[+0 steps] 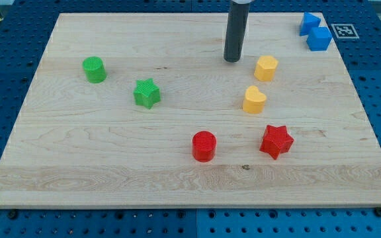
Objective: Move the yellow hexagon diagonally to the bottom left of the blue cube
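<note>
The yellow hexagon [266, 67] lies on the wooden board right of centre, near the top. The blue cube [319, 38] sits at the top right corner, with a second blue block [309, 23] touching it on its upper left. My tip [232, 59] rests on the board just left of the yellow hexagon, slightly above it, with a small gap between them. The hexagon is down and to the left of the blue cube, some way from it.
A yellow heart-like block [254, 100] lies below the hexagon. A red star [276, 141] and a red cylinder [204, 145] lie lower down. A green star [147, 93] and a green cylinder [94, 69] are at the left. The board [78, 172] ends close to the blue blocks.
</note>
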### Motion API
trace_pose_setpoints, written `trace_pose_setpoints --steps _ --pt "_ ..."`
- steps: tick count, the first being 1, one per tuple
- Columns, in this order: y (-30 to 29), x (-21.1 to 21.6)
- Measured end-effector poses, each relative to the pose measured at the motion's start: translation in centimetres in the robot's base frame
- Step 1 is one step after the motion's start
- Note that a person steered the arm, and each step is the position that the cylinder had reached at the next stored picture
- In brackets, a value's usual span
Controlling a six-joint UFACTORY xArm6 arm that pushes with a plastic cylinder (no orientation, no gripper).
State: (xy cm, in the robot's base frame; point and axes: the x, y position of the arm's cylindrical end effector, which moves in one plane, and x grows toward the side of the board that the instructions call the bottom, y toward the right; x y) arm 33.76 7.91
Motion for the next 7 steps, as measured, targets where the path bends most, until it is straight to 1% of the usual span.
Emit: trace_pose_setpoints --steps 2,3,5,7 --pt "2.3 1.5" --pt "2.3 2.4" --pt "5.4 2.9" --pt "6.1 5.0"
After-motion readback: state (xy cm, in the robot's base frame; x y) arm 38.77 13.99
